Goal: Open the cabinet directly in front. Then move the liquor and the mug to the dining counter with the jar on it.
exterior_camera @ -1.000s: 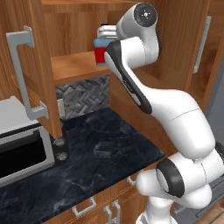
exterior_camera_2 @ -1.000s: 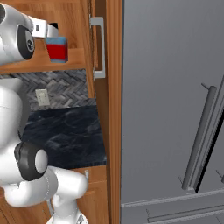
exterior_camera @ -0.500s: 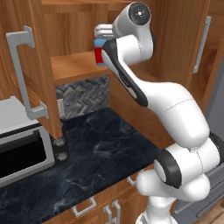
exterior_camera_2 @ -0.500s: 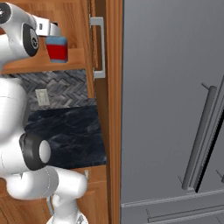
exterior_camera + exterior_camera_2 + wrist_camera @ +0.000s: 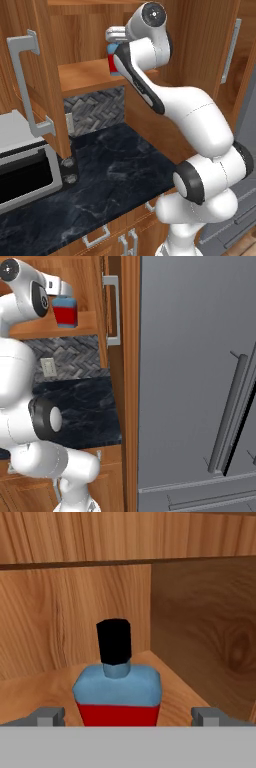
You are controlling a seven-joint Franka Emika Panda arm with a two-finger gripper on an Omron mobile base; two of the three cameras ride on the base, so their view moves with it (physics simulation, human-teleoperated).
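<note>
Both doors open, we reach into the cabinet (image 5: 45, 100). Our pincer (image 5: 127, 716) spreads wide either side of the liquor (image 5: 118, 694), lined up to clamp.

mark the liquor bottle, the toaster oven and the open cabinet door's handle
blue-and-red squarish liquor bottle (image 5: 118, 687), hand view, blue upper body
silver toaster oven (image 5: 25, 165), left base view, front door
grey bar cabinet handle (image 5: 22, 85), left base view, mid bar

No text, label, brand, number or sign can be read anywhere. The liquor (image 5: 118, 689) has a plain blue body, red band and black cap with no lettering. The cabinet (image 5: 47, 95) wood and the toaster oven (image 5: 25, 165) front are unmarked too.
</note>
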